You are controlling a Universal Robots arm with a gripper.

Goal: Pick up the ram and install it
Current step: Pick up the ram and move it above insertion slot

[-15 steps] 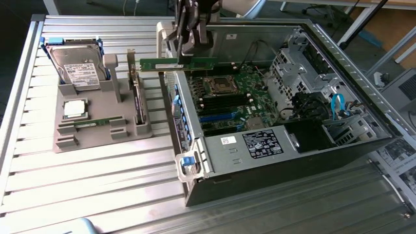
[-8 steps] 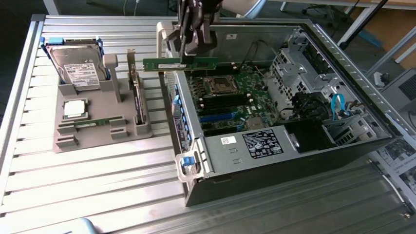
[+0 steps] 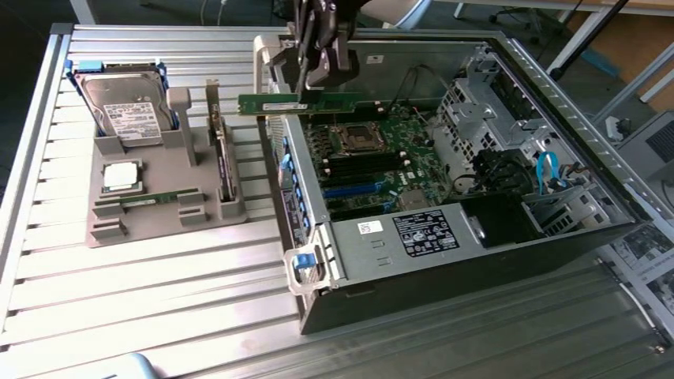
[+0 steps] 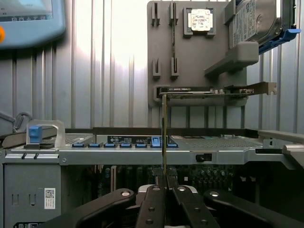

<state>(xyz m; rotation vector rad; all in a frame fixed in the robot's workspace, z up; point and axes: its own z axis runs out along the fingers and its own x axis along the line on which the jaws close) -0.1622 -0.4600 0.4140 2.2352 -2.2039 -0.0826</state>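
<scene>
While tool (image 3: 314,88) grips ram (image 3: 276,104) by top edge, stick hangs level beneath it, above open computer case (image 3: 421,292).

- A ribbed metal table (image 3: 147,300) of long silver slats (image 4: 118,47) spans the scene.
- Bright light glares off the slats.
- A brown wooden panel (image 3: 632,39) and printed papers (image 3: 648,253) lie at the exterior view's right.

Thin green ram (image 3: 284,104), dark chips, held aloft, level on its edge, above the open case (image 3: 443,260)
</scene>
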